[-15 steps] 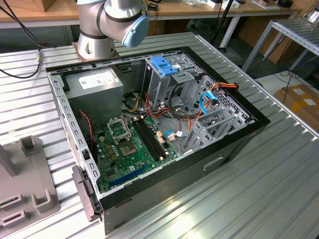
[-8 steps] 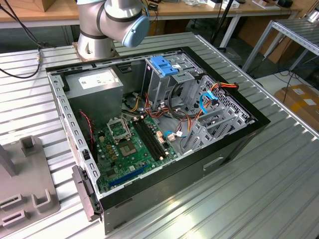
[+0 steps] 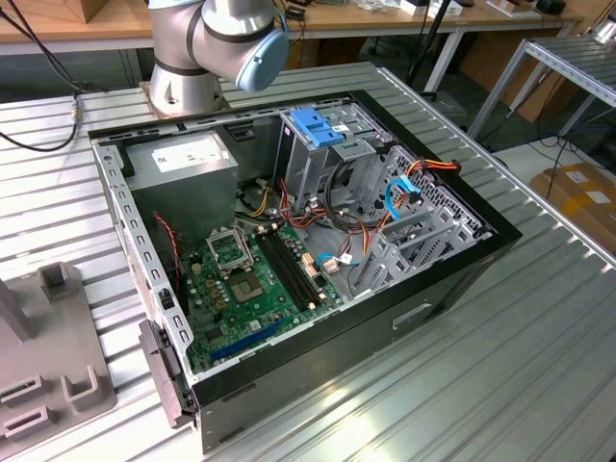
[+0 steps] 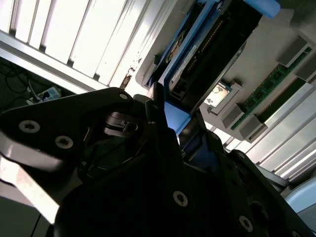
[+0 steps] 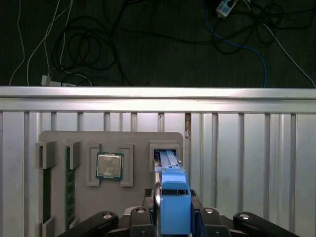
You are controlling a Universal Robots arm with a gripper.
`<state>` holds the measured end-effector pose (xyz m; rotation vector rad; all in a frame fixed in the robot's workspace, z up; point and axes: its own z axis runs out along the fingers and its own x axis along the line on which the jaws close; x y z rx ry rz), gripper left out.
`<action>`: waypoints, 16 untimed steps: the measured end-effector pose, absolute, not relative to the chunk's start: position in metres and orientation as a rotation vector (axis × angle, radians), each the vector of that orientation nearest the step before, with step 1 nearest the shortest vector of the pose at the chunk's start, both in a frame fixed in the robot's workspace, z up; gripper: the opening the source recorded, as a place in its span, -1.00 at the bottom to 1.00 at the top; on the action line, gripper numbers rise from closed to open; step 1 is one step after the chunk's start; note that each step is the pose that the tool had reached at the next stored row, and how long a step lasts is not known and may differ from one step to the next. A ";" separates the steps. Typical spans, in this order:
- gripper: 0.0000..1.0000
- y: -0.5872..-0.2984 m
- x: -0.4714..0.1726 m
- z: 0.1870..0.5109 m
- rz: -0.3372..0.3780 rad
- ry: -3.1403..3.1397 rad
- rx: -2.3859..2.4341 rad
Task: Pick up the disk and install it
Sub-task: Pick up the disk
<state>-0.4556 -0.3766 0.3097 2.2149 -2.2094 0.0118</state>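
Observation:
The disk [image 5: 174, 200] stands on edge with its bright blue carrier towards the camera in the first wrist view. Its far end is at a slot of a grey parts tray [image 5: 140, 139]. My gripper [image 5: 173, 217] sits astride it, with black fingers tight against both sides of the carrier, shut on the disk. In the second wrist view the disk [image 4: 207, 44] shows its dark underside and blue frame running away from the gripper [image 4: 170, 123]. Whether the disk is still seated in the slot I cannot tell.
On the tray lie a processor chip [image 5: 109, 165] and memory sticks [image 5: 70, 187]. The ribbed table's edge [image 5: 158, 98] runs just beyond, with cables on the floor past it. The exterior view has the open computer case [image 3: 462, 279], its blue-capped drive cage [image 3: 318, 125], power-supply box [image 3: 183, 159] and motherboard [image 3: 250, 279].

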 end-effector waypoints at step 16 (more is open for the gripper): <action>-0.27 -0.377 -0.455 0.312 0.012 -2.209 2.215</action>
